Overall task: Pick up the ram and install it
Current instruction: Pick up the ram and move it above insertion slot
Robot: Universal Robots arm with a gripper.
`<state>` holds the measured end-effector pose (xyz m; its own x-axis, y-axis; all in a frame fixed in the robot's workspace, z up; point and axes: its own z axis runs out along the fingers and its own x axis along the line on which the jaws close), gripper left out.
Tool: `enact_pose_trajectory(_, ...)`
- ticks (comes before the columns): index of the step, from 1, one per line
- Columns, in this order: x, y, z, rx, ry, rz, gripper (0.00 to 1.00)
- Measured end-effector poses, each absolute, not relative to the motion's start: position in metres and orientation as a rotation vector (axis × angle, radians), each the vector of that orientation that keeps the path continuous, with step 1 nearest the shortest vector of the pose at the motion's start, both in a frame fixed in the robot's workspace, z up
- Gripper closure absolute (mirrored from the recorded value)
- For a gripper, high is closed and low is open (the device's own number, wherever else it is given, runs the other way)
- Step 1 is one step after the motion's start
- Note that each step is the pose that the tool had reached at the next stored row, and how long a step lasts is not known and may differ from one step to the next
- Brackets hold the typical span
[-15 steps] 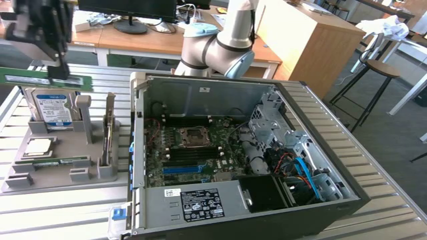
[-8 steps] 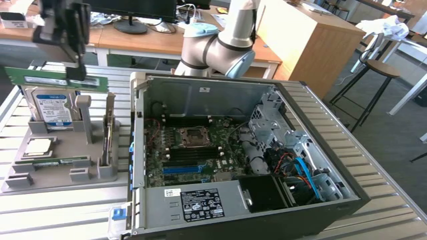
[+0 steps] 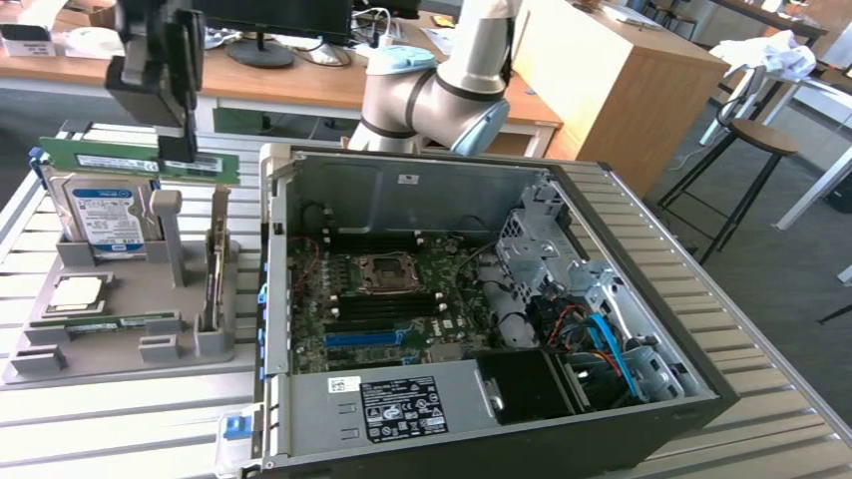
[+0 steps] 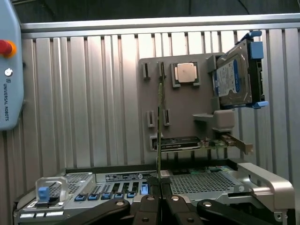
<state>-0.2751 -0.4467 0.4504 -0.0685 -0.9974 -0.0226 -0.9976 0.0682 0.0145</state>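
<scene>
**End effector:** The end effector (image 3: 178, 160) is closed nearly all the way, its fingers pinching the ram (image 3: 94, 158). In the wrist view the two dark fingertips (image 4: 149, 205) press on either side of the stick's thin edge. The ram (image 4: 160, 122) runs straight out from the end effector (image 4: 161, 201).

**Task item:** The ram is held level and on edge, gripped a little off its middle, and stands above the base of the grey fixture (image 3: 127, 344). Whether its lower edge clears the hard drive cannot be told.

**Surroundings:**
- The hard drive (image 3: 107, 215) stands upright in the fixture, below and to the exterior view's left of the end effector.
- A silver processor chip (image 3: 74, 292) lies flat in the fixture, lower still.
- The open computer case (image 3: 399, 180) sits on the slatted desk (image 3: 745, 329), to the exterior view's right of the end effector and beside the fixture.
- The motherboard (image 3: 386, 299) is exposed inside the case.
</scene>
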Motion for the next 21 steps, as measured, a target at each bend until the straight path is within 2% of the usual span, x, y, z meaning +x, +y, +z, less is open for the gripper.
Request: enact_pose_trajectory(21, -0.208, -0.447, 0.450, -2.180, 2.256, 0.044, 0.89)
